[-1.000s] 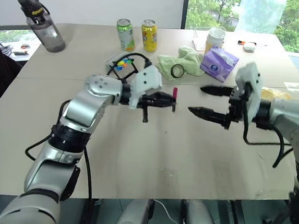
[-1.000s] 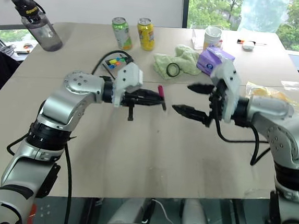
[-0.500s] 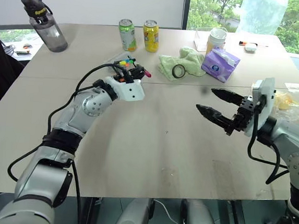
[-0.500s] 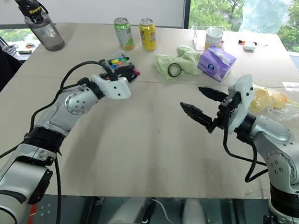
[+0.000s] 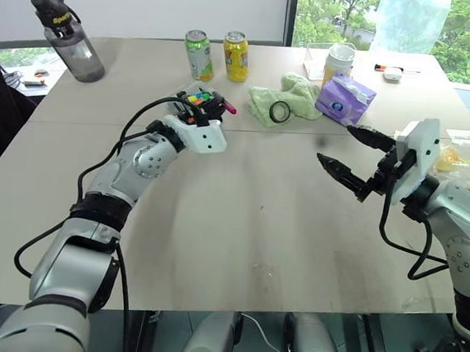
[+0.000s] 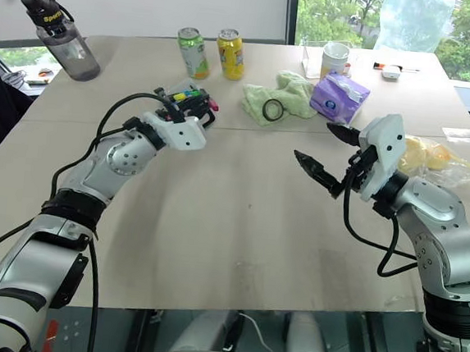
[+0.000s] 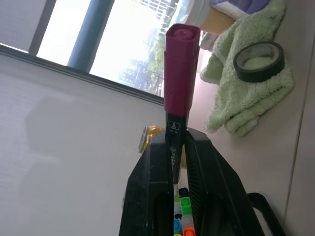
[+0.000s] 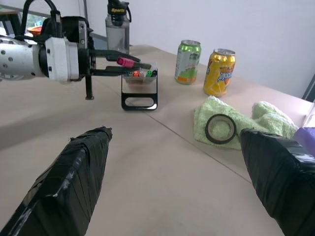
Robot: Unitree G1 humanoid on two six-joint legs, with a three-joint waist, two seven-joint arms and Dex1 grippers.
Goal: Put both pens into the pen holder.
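Though black-barrelled, pen (image 7: 181, 73) magenta-capped

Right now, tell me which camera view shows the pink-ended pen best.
The left wrist view: the pink-ended pen stands close up, clamped between the left pincer's fingers. The right wrist view shows it from the side, held above the pen holder. In the eye views just its pink tip shows.

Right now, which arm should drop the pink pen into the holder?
Left. Its gripper is shut on the pen right over the holder; the right gripper is open, empty, far off.
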